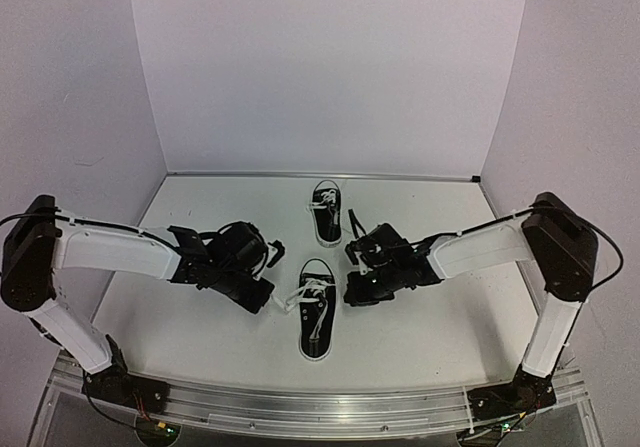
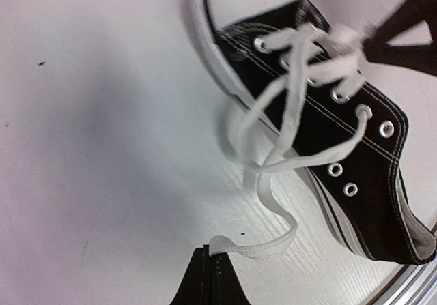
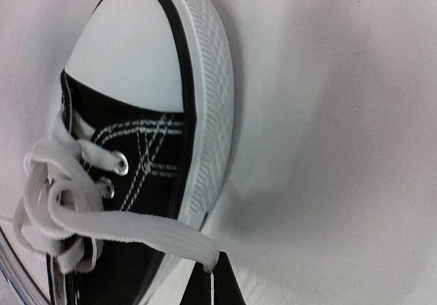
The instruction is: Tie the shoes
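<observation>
Two small black shoes with white laces lie on the white table. The near shoe (image 1: 316, 319) sits between my grippers, and the far shoe (image 1: 325, 212) lies behind it. My left gripper (image 1: 272, 299) is just left of the near shoe. In the left wrist view that gripper (image 2: 210, 256) is shut on the end of a white lace (image 2: 273, 182) that loops slackly back to the shoe (image 2: 355, 148). My right gripper (image 1: 349, 291) is at the shoe's right. In the right wrist view it (image 3: 217, 269) is shut on the other lace (image 3: 136, 230), which crosses the shoe (image 3: 147, 148) near its white toe cap.
White walls close the table at the back and both sides. A metal rail (image 1: 320, 412) with both arm bases runs along the near edge. Both arms reach inward over the table's middle. The right gripper's dark fingers (image 2: 403, 32) show at the top right of the left wrist view.
</observation>
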### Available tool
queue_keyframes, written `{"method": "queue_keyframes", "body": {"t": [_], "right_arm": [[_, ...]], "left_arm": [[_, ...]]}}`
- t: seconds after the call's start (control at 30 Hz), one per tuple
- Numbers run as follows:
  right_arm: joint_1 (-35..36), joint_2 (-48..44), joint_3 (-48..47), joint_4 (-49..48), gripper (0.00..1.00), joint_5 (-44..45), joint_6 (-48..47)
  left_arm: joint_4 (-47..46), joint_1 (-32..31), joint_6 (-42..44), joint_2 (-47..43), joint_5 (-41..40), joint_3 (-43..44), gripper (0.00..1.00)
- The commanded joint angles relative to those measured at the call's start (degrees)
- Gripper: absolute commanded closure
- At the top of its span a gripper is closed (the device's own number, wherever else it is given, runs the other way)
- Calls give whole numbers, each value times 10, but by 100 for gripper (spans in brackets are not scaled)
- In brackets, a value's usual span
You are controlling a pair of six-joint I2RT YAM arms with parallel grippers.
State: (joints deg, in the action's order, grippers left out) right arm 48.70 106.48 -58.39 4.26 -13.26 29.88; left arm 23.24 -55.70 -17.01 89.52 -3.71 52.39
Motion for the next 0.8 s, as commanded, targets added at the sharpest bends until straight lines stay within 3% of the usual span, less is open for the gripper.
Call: {"method": "queue_keyframes", "body": {"t": [0.0, 0.17, 0.33, 0.77], "right_arm": [[-28, -126, 55, 4, 100, 29, 20], [-55, -251, 121, 38, 100, 63, 51], [-59, -355, 177, 80, 100, 88, 101], [-60, -468, 286, 142, 100, 154, 229]], "left_arm": [[-28, 60, -78, -104, -41, -30, 100], [-32, 100, -131, -193, -83, -65, 100], [17, 104, -184, -204, -134, -63, 100], [77, 129, -308, -195, -182, -97, 100]]}}
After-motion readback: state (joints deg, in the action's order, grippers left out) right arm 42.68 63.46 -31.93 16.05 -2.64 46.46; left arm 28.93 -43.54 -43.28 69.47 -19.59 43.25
